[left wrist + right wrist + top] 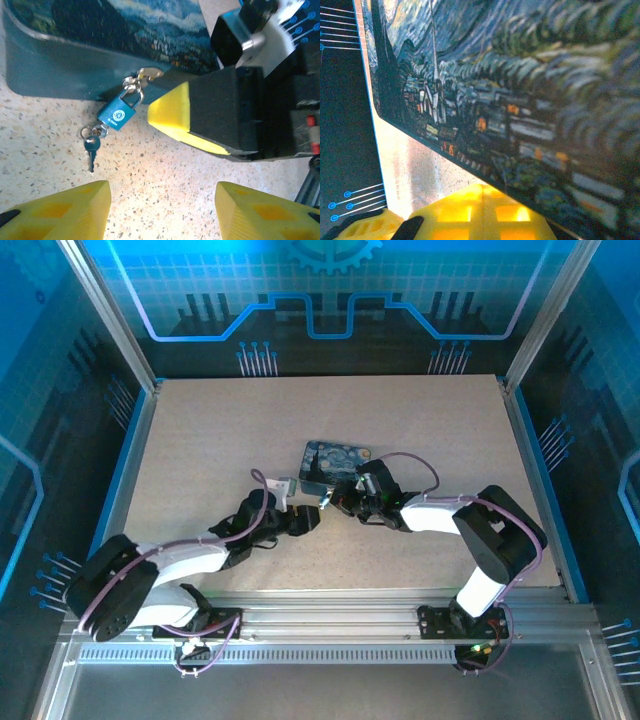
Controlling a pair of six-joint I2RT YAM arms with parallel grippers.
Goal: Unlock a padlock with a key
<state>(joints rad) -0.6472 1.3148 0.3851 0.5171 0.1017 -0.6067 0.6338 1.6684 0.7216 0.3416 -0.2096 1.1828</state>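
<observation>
Near the centre of the table [200, 440], the box [335, 462] bore a blue padlock [116, 114], hung by its shackle from the latch [149, 74] on the box's near side. The key [91, 147], ringed to the padlock, lay on the table. Left gripper [162, 210]: fingers apart, empty, near the key. Right gripper [344, 502]: against the box, closed, empty.
</observation>
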